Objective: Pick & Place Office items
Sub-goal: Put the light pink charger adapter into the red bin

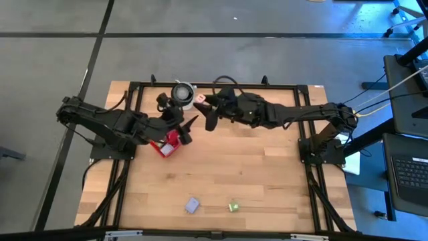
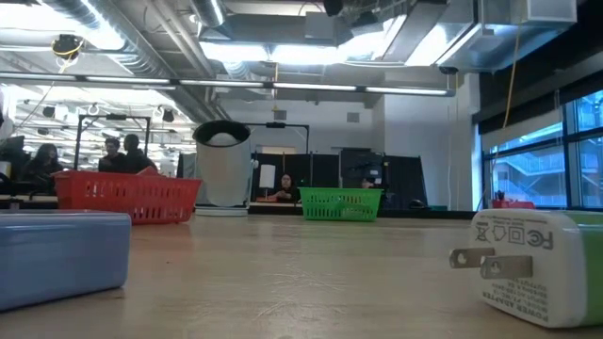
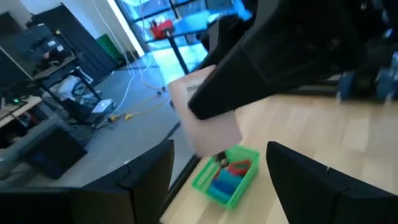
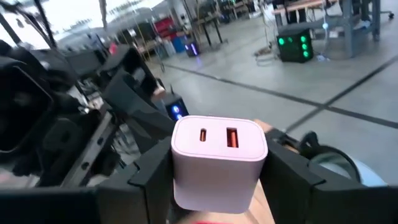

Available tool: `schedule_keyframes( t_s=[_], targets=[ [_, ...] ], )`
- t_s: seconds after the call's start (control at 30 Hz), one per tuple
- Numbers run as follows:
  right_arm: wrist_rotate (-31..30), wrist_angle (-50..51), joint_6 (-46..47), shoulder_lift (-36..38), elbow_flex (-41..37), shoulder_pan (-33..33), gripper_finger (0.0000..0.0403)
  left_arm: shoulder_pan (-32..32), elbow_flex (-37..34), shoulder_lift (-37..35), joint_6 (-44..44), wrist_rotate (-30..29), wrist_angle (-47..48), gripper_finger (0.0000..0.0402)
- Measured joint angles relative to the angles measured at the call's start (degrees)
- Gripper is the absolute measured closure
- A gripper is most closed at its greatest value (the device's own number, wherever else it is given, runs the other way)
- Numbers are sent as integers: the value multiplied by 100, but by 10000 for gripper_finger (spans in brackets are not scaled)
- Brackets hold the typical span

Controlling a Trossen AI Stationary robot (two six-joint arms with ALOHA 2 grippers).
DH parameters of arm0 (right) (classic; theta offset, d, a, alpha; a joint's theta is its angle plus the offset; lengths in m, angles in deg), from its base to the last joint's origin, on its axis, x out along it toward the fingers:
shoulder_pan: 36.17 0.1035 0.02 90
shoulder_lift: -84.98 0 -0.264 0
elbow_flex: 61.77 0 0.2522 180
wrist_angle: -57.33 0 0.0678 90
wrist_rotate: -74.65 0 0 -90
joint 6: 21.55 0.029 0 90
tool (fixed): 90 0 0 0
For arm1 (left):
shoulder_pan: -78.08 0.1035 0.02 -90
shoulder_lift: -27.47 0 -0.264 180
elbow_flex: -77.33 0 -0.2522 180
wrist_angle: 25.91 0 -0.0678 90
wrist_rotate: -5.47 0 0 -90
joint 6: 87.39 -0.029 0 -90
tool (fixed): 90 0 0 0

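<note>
My right gripper (image 1: 206,108) reaches in from the table's right, near the far edge, and is shut on a pale pink USB charger block (image 4: 217,158), which is lifted off the table. My left gripper (image 1: 186,126) hangs open beside it, above the red mesh basket (image 1: 168,144). In the left wrist view the charger (image 3: 208,121) hangs above the green basket (image 3: 227,175), which holds blue and red pieces. In the high view the right arm hides that basket. A lavender-blue block (image 1: 192,205) and a green piece (image 1: 233,206) lie flat near the near edge. My right gripper pinches the charger block by its two opposite side faces (image 4: 180,171), one finger (image 4: 152,171) on each side. The end with the two USB ports (image 4: 217,137) faces the wrist camera. The block is lifted clear of the table, above the green basket.
A white cylinder with a dark top (image 1: 182,92) stands at the far edge, next to both grippers. In the low view a blue block (image 2: 57,256) and a white plug adapter (image 2: 537,268) lie close to the camera. The middle of the wooden table (image 1: 241,167) lies bare.
</note>
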Motion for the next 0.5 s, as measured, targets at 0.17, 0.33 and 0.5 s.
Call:
schedule_keyframes(
  t_s=[0.17, 0.33, 0.5],
  targets=[
    [1, -480, -194, 0, 0, 0, 204, 52, 0, 0, -189, -59, -525, 148],
    [3, -510, -217, 0, 0, 0, 204, 52, 0, 0, -761, -59, -1080, 148],
    [3, -513, -221, 0, 0, 1, 204, 69, 0, 0, -994, -94, -1367, 149]
  ],
)
